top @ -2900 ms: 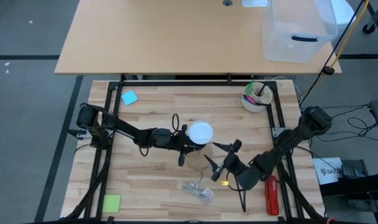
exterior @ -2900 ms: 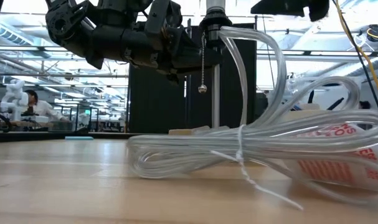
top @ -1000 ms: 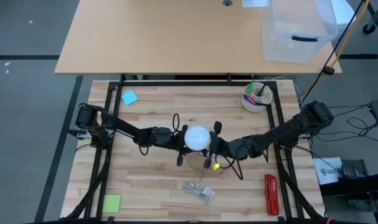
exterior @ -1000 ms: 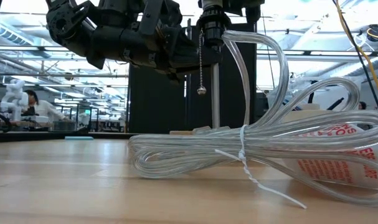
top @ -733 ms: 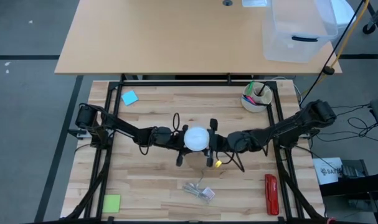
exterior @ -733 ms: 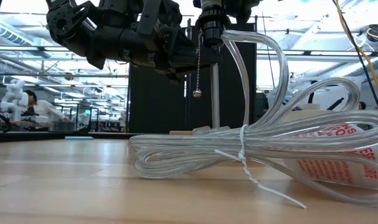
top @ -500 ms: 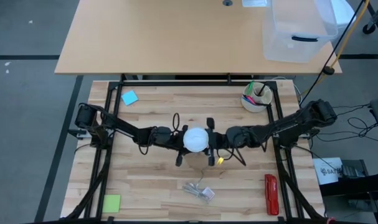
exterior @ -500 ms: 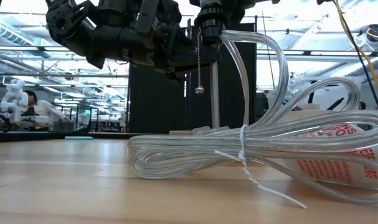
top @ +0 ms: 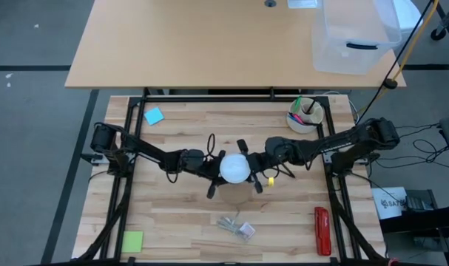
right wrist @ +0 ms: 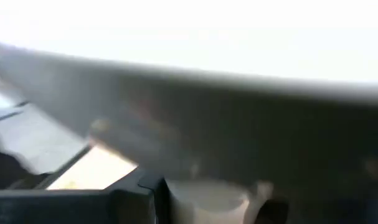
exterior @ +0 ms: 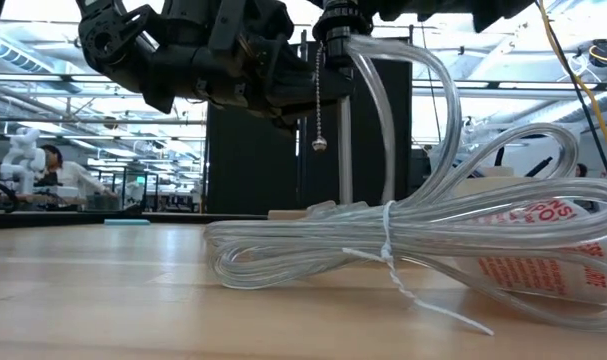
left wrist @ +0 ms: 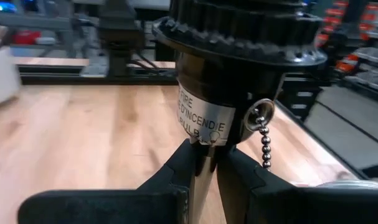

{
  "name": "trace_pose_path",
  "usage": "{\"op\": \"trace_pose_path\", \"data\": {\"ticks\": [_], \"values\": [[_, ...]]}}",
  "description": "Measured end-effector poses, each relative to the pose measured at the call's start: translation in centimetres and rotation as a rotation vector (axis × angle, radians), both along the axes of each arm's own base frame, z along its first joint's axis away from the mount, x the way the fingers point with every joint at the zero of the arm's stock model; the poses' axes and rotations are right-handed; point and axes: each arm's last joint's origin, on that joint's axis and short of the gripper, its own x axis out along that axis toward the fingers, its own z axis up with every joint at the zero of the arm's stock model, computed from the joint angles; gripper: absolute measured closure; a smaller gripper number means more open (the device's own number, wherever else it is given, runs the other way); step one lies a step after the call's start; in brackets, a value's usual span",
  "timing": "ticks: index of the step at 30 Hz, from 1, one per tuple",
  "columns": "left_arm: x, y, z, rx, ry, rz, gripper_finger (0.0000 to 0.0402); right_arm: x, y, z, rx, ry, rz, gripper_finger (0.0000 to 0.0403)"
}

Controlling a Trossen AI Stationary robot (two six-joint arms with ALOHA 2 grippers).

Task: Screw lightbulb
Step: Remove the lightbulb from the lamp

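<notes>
A bundle of clear cord (exterior: 403, 240) lies nearest the front of the wooden table (top: 172, 222). Behind it, at table centre, the white lightbulb (top: 234, 168) sits raised above the wood on a black socket (left wrist: 238, 37) (a metal pull chain (exterior: 317, 95) hangs from the socket). The left gripper (left wrist: 204, 163) reaches in low from nine o'clock, arm stretched nearly flat, its fingers pinched narrowly on the stem just under the socket. The right gripper (top: 249, 164) reaches in from three o'clock, arm extended level, its fingers spread around the bulb's globe; whether they press it cannot be told. A white cup of pens (top: 304, 114) stands at one o'clock, well apart.
</notes>
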Motion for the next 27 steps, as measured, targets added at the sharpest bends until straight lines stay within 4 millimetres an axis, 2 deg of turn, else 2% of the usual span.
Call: {"op": "trace_pose_path", "data": {"ticks": [5,13,23,27], "values": [[0.0,-0.2,0.0,-0.015,-0.001,-0.064,0.0354,0.0,-1.2,0.0,0.019,0.002,0.153,0.0253],[0.0,-0.2,0.1,-0.021,-0.004,-0.082,0.0354,-0.1,-2.6,0.1,0.040,-0.011,0.254,0.0256],[-0.1,-0.2,0.1,-0.023,-0.007,-0.109,0.0354,-0.2,-2.7,0.3,0.043,-0.040,0.319,0.0255],[-0.1,0.0,0.1,-0.015,-0.007,-0.112,0.0354,-0.2,-2.5,0.4,0.050,-0.046,0.325,0.0238]]}}
